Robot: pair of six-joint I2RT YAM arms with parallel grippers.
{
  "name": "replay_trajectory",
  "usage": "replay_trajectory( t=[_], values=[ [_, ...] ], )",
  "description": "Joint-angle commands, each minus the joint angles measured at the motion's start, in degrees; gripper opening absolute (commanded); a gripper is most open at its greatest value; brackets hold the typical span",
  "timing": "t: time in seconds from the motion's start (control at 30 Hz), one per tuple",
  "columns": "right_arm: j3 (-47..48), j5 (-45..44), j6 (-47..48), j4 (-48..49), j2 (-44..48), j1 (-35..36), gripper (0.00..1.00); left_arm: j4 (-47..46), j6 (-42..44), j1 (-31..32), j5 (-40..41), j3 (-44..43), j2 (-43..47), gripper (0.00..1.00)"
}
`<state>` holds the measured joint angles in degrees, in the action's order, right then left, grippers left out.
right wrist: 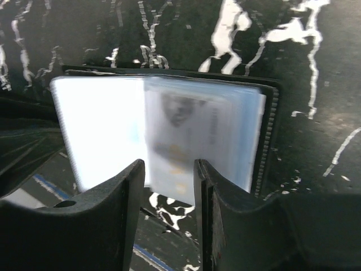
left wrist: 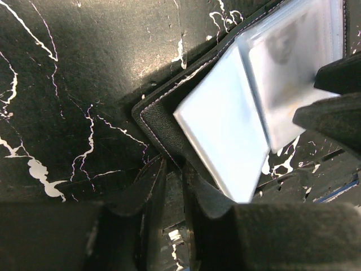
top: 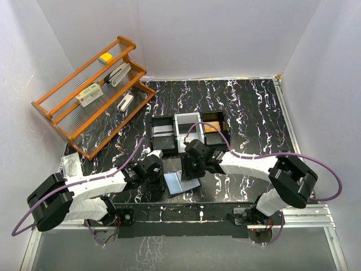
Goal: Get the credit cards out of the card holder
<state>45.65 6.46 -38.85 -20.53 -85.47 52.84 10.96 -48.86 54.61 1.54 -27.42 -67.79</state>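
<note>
The card holder (top: pixel 179 183) lies open on the black marbled table between the two arms, glossy blue-grey leaves up. In the left wrist view its black stitched cover (left wrist: pixel 163 127) runs in between the fingers of my left gripper (left wrist: pixel 174 180), which is shut on that corner. My right gripper (right wrist: pixel 168 175) hangs open over the near edge of a clear pocket leaf. A credit card (right wrist: pixel 189 132) with faint print shows blurred inside that pocket. Nothing is pinched between the right fingers (left wrist: pixel 335 116). From above, the left gripper (top: pixel 161 176) and right gripper (top: pixel 192 172) flank the holder.
A black three-compartment tray (top: pixel 189 132) stands just behind the grippers. A wooden tiered rack (top: pixel 93 96) with small items sits at the back left. White walls close in the table on three sides. A small clear object (top: pixel 70 164) lies at the left edge.
</note>
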Motion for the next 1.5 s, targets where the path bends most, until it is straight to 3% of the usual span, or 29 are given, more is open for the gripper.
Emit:
replay_trajectory(
  t=[0.0, 0.23, 0.5, 0.8, 1.13, 1.47],
  values=[
    [0.14, 4.14, -1.9, 5.49, 2.35, 0.73, 0.38, 0.29, 0.09, 0.36, 0.22, -0.83, 0.98, 0.17],
    [-0.47, 4.91, -3.12, 6.11, 3.72, 0.78, 0.37, 0.35, 0.14, 0.37, 0.12, -0.9, 0.87, 0.16],
    [2.13, -8.51, -1.4, -3.39, 4.14, 0.82, 0.44, 0.73, 0.21, 0.35, 0.13, -1.13, 1.03, 0.16],
    [1.02, -6.0, -1.55, -1.66, 0.72, 0.73, 0.44, 0.31, 0.26, 0.34, 0.09, -1.25, 0.6, 0.16],
    [1.56, -6.61, -1.34, -2.5, 2.06, 0.73, 0.31, 0.23, 0.43, 0.33, -0.09, -1.24, 0.18, 0.16],
    [3.01, -6.36, -1.05, -4.86, 3.81, 0.86, 0.33, 0.12, 0.26, 0.32, -0.13, -1.05, 0.1, 0.16]
  ],
)
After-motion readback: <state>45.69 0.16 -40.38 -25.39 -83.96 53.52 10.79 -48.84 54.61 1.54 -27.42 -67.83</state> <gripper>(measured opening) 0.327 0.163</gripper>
